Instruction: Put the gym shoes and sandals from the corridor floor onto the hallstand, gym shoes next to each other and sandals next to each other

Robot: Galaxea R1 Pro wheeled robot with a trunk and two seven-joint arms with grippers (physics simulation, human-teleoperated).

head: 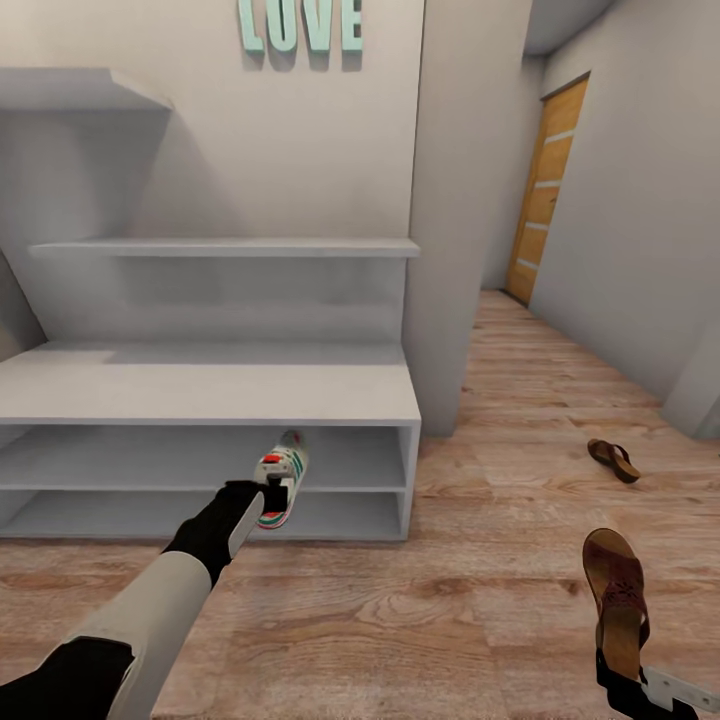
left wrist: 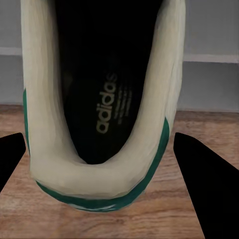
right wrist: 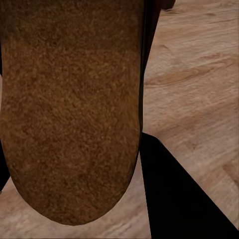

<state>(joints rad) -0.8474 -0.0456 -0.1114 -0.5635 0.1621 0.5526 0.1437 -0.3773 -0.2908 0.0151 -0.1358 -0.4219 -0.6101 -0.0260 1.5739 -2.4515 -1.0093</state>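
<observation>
At the hallstand, the left gripper has its fingers closed on one gym shoe near the lowest shelf; the right gripper holds a sandal; another sandal lies on the corridor floor; no shoe seems placed yet.

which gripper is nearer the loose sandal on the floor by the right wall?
Right. The right gripper, holding the other sandal, is nearer the loose sandal; the left gripper is at the hallstand.

Even, bright, softly shadowed rendered light; both wrist close-ups look soft and blurry, with black finger silhouettes.
</observation>
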